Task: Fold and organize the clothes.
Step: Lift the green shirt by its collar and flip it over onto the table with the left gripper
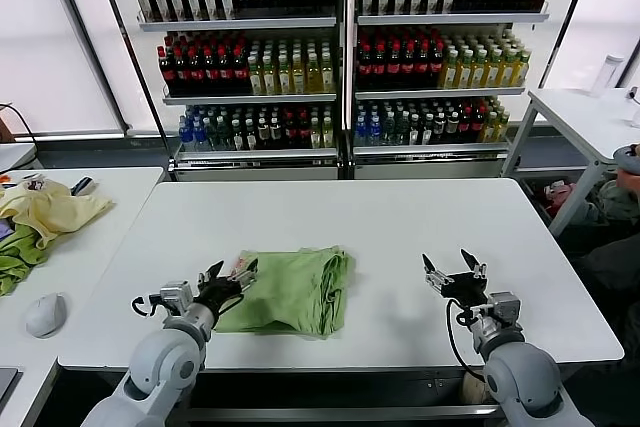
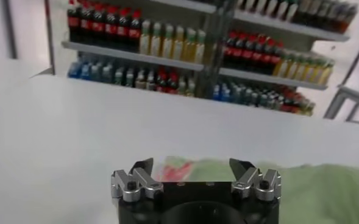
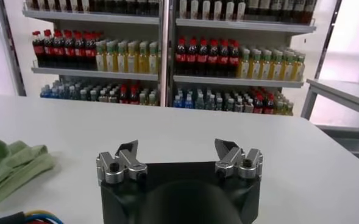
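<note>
A folded light green shirt [image 1: 290, 290] lies low and left of centre on the white bench [image 1: 400, 227]. Left pincer [image 1: 228, 278] gapes wide at its edge; right pincer [image 1: 455, 272] wide, empty. Soft, light cloth: pinch a folded edge.

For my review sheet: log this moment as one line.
shirt: folded on white table | left gripper: open at shirt's left edge, empty | right gripper: open, empty, apart from shirt

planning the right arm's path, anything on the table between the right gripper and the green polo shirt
Nothing: in the head view only bare white table separates the open right gripper from the folded polo shirt.
</note>
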Robot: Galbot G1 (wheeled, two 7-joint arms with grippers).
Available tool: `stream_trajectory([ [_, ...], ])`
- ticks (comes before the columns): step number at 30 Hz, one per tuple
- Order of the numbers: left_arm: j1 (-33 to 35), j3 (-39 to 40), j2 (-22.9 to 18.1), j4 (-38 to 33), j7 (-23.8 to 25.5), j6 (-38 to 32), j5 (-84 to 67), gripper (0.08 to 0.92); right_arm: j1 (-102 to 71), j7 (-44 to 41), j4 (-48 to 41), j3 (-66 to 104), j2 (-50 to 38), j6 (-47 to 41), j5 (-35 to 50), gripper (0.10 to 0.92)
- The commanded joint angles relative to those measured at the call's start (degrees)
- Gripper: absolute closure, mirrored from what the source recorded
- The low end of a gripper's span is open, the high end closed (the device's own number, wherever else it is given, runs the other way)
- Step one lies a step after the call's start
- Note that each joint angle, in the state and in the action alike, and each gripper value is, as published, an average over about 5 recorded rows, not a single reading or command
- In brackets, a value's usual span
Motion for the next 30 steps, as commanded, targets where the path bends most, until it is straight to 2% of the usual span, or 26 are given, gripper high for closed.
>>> stream_trajectory([
  [1,2.28,-2.59,-1.56,5.03,-0.24,0.46,1.43,0.177,0.09,-0.03,-0.4,0.07,-0.17,0.11,0.1,0.203],
  [4,2.32,-2.24,-2.05,5.09,-0.08,0.53,0.69,0.18,0.01,-0.05,-0.35,0.21,-0.36,0.18,0.23,0.203],
  [7,2.62,-2.0,-2.24,4.65,0.58,0.33,-0.03,0.223,-0.08,-0.08,-0.18,0.38,-0.54,0.21,0.4,0.203],
  [22,3.47,-3.04,-3.4,2.27,5.28,-2.81,-7.66,0.636,-0.27,0.1,0.44,0.7,-0.64,0.22,0.66,0.203],
  [30,3.41,-9.6,-3.96,1.79,4.93,-2.92,-22.85,0.859,-0.31,0.4,0.44,0.9,-0.58,0.2,1.07,0.203],
])
